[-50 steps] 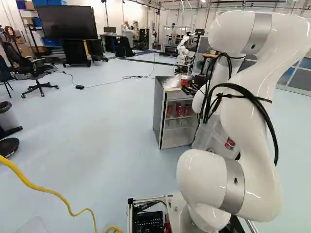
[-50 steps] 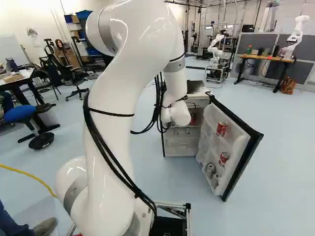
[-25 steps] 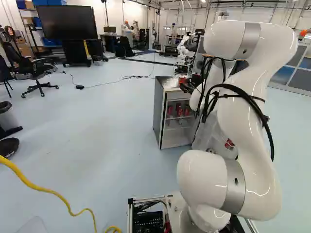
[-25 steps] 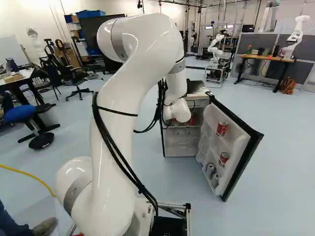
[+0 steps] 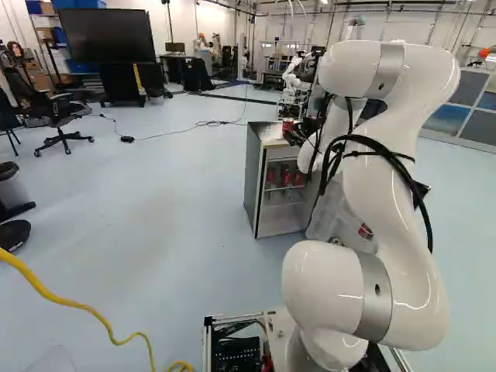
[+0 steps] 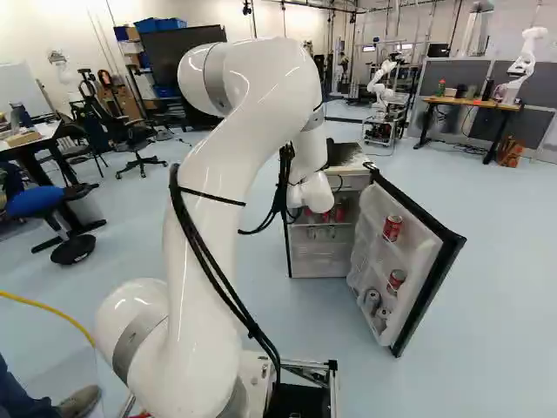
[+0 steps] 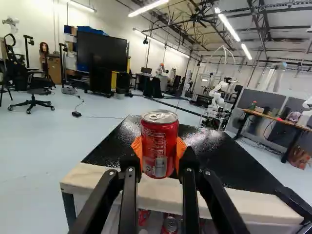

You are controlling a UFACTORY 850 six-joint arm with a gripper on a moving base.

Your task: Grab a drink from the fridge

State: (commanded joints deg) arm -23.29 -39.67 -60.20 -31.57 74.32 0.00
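Our gripper holds 1 upright red can between 2 orange pads. We see white print and a barcode under its silver lid. It's at the fridge's top; we can't tell if they touch. Right, the open door carries 2 more red cans.

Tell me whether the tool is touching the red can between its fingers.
Touching. The wrist view shows the tool shut on the red can, its orange pads against it from both sides.
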